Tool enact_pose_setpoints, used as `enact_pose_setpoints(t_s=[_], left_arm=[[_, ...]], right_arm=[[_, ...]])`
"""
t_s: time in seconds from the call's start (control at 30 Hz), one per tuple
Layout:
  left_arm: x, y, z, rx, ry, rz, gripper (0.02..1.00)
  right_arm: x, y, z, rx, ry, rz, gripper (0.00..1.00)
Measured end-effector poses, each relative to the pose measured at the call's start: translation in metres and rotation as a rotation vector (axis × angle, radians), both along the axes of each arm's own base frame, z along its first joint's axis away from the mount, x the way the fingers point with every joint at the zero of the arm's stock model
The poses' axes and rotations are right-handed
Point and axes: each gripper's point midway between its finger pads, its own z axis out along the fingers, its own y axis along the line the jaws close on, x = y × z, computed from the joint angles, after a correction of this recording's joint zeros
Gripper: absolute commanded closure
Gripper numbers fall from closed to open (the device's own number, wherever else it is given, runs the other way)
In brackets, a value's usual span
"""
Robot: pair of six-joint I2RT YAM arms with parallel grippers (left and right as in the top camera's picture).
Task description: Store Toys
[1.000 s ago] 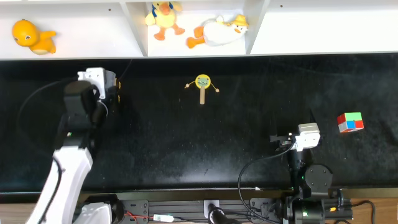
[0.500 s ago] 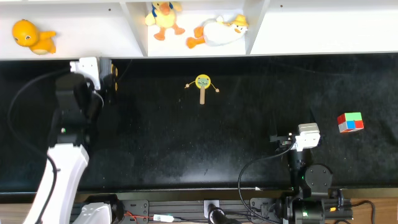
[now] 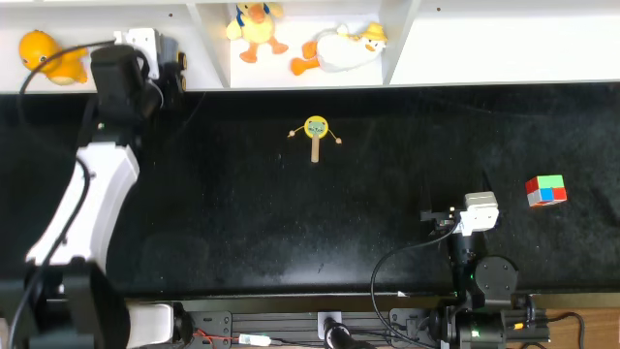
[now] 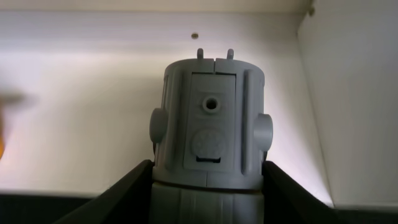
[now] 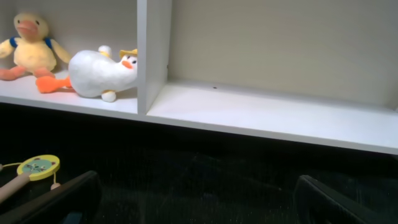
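The grey toy robot, judged rigid, light and smooth, is held about its lower body by the closed left gripper.

Toy robot: light grey with some yellow.
Left gripper: fingers black.
Right gripper: fingers black too.
Left arm: white shell, black joints.
Shelf: white.
Table: black, faintly speckled.
Rubber duck: orange-yellow.
Plush duck: yellow, with orange beak and feet, blue at shoulders.
Plush goose: white, with orange beak and feet, yellow hat.
Rattle drum: yellow rim, green face, tan handle.
Cube: red, green, blue squares.
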Motion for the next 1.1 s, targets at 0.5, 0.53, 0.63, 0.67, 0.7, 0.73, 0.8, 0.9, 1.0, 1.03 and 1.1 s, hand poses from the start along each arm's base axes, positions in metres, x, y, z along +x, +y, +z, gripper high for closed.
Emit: enact_pose_setpoints(t_s=[0.5,0.53,0.63,0.67,0.7,0.73,0.8,0.9,1.0,1.03,1.1], left_arm=[[0.032,0.001,-0.018,-0.003,-0.006,0.002,0.020],[0.032,0.001,-0.018,-0.003,-0.004,0.002,0.020],[0.027,0.001,-0.023,-0.003,0.028,0.003,0.020],[0.024,0.001,-0.027,-0.002,0.050,0.006,0.020],[0.019,0.002,-0.031,0.001,0.079,0.010,0.020],[0.012,0.003,-0.037,0.005,0.116,0.016,0.020],[-0.008,0.006,-0.043,0.016,0.194,0.031,0.020],[-0.038,0.009,-0.029,0.029,0.232,0.045,0.020],[-0.065,0.009,0.009,0.035,0.143,0.053,0.020],[-0.076,0.009,0.024,0.035,0.097,0.054,0.020],[-0.098,0.009,0.043,0.037,0.023,0.058,0.020]], right_arm=[[0.000,0.000,0.000,0.000,0.000,0.000,0.005],[0.000,0.000,0.000,0.000,0.000,0.000,0.007],[0.000,0.000,0.000,0.000,0.000,0.000,0.003],[0.000,0.000,0.000,0.000,0.000,0.000,0.005],[0.000,0.000,0.000,0.000,0.000,0.000,0.005],[0.000,0.000,0.000,0.000,0.000,0.000,0.005],[0.000,0.000,0.000,0.000,0.001,0.000,0.007],[0.000,0.000,0.000,0.000,0.000,0.000,0.005],[0.000,0.000,0.000,0.000,0.000,0.000,0.003],[0.000,0.000,0.000,0.001,0.000,0.000,0.005],[0.000,0.000,0.000,0.000,0.000,0.000,0.005]])
